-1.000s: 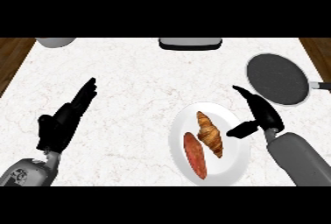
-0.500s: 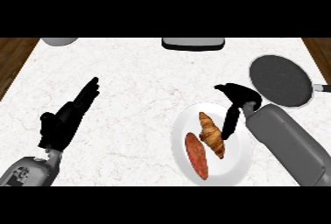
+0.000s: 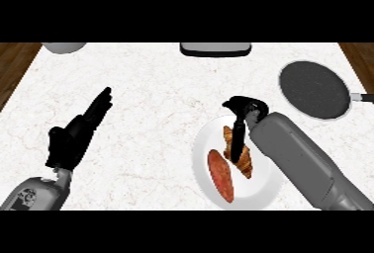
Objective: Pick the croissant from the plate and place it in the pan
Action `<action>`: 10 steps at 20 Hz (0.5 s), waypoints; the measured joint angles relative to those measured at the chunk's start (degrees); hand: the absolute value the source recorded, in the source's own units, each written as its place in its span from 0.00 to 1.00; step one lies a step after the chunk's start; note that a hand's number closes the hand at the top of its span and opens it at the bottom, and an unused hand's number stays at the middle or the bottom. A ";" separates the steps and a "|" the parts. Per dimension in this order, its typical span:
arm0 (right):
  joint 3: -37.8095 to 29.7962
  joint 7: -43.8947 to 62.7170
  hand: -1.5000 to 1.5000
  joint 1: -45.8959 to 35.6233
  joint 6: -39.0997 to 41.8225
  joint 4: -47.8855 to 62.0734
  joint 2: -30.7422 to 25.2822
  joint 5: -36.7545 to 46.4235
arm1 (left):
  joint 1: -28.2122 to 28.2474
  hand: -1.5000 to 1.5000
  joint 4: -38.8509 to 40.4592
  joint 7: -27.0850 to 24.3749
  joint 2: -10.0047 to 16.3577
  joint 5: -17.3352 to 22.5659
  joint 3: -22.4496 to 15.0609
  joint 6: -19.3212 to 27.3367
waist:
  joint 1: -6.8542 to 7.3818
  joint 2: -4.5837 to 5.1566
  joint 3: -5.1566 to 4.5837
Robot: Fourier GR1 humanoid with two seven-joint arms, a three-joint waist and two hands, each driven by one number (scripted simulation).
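Note:
The golden croissant (image 3: 246, 163) lies on the white plate (image 3: 257, 191) right of the counter's centre, beside a reddish sausage-shaped piece (image 3: 220, 176). My right hand (image 3: 245, 107) hovers over the plate's far edge. Its fingers (image 3: 238, 138) stretch down across the croissant's upper half and hide part of it. I cannot see them curled round it. The dark round pan (image 3: 315, 89) sits at the far right, apart from the plate, its handle (image 3: 362, 97) pointing right. My left hand (image 3: 75, 135) rests open at the left, fingers pointing away.
A black-and-grey appliance (image 3: 215, 48) stands at the counter's far edge in the middle. A pale bowl (image 3: 64, 47) sits at the far left corner. Brown wood (image 3: 15, 59) shows past the counter's left and right edges.
My right hand has swung left from beside the plate to above it, and its fingers have come down onto the croissant. The left hand has barely moved.

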 measured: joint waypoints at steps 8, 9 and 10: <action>1.19 2.16 0.00 2.57 0.46 -1.64 1.21 3.65 | 0.11 0.50 -0.69 1.66 -1.26 -1.17 1.59 -1.35 | -0.32 -0.07 0.02; 1.39 2.11 0.00 3.01 0.63 -1.64 1.21 4.26 | 0.46 0.50 -0.88 1.41 -1.51 -1.53 1.60 -1.41 | -0.31 -0.07 0.02; 1.16 2.43 0.00 3.04 0.63 -1.74 1.66 4.57 | 1.01 0.50 -1.49 1.55 -1.71 -2.00 1.60 -1.29 | -0.27 -0.06 0.02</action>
